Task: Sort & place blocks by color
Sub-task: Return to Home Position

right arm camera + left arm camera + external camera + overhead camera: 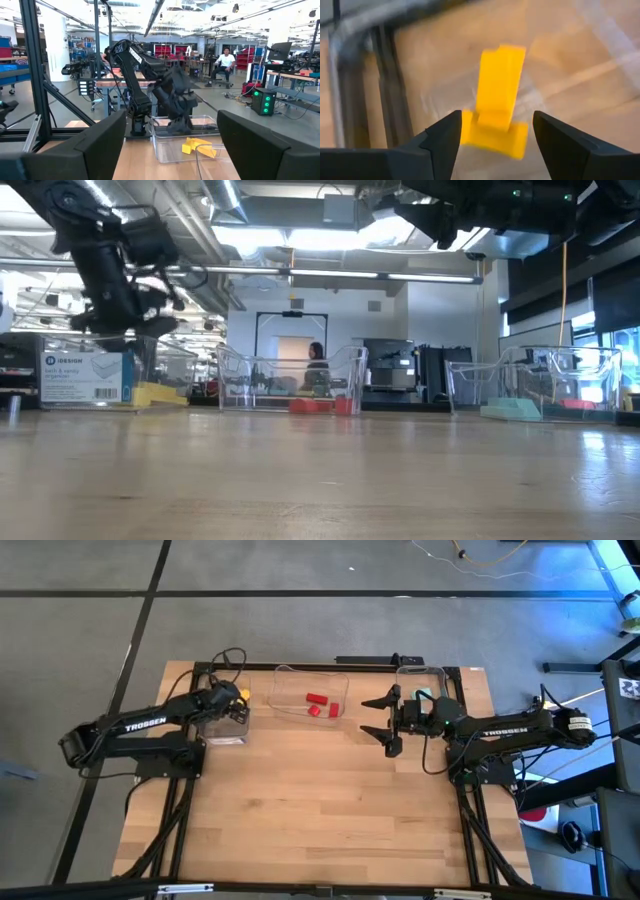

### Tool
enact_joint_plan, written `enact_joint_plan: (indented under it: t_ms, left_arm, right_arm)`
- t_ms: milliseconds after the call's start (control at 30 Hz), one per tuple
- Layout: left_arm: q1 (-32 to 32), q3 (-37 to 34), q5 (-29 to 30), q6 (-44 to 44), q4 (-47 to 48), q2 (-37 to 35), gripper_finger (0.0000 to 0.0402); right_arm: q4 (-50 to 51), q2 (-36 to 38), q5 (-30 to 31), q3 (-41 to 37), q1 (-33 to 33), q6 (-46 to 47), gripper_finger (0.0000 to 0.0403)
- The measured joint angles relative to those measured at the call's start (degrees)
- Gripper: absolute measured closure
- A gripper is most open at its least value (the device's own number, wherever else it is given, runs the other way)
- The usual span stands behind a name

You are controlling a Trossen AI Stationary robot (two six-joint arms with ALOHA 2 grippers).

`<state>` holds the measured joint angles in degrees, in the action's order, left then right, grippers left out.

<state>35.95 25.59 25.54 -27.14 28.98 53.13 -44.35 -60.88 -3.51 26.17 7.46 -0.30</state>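
Observation:
Yellow blocks [499,100] lie in the left clear bin [222,725], one long block resting on another set crosswise; they also show in the low view [160,393] and the right wrist view [198,145]. My left gripper [492,135] hangs open just above them, over that bin [228,700]. Red blocks [319,704] lie in the middle bin [312,680]. Teal blocks [513,409] lie in the right bin [420,675]. My right gripper [372,716] is open and raised over the table between the middle and right bins, pointing toward the table's left side.
The three clear bins stand in a row along the table's far edge. The wide wooden table top [310,810] stretches from them to the near edge. A black frame [330,666] runs behind the bins. A person [224,60] sits far off in the room.

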Motion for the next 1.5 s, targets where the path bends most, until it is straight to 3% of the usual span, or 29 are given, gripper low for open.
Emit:
enact_joint_plan:
  t_ms: [167,400,500,667,800,1100,1500]
  left_arm:
    - [-4.3,2.4,0.6,4.5,-4.3,-4.0,0.0167]
    - [-17.9,-0.1,-0.6,16.9,-28.5,-11.6,0.0167]
    - [-24.0,-2.4,-7.7,23.8,-42.0,-13.1,0.0167]
    - [-29.8,-7.4,-25.6,28.0,-63.1,-12.9,0.0167]
    - [-30.2,-7.6,-28.1,25.6,-63.5,-13.0,0.0167]
    - [-30.2,-7.6,-26.7,25.7,-56.6,-19.1,0.0167]
    - [-30.2,-7.6,-27.7,25.8,-56.9,-19.2,0.0166]
  right_arm:
    - [0.0,0.0,0.0,0.0,0.0,0.0,0.0086]
    - [0.1,0.0,0.0,0.0,0.0,0.0,0.0086]
    - [0.1,0.0,0.0,0.0,0.0,0.1,0.0086]
    - [0.1,0.0,0.0,0.0,0.0,0.2,0.0086]
    - [0.1,0.0,0.0,0.0,0.0,0.2,0.0086]
    - [0.1,0.0,0.0,0.0,0.0,0.1,0.0086]
    - [0.0,0.0,0.0,0.0,0.0,1.6,0.0086]
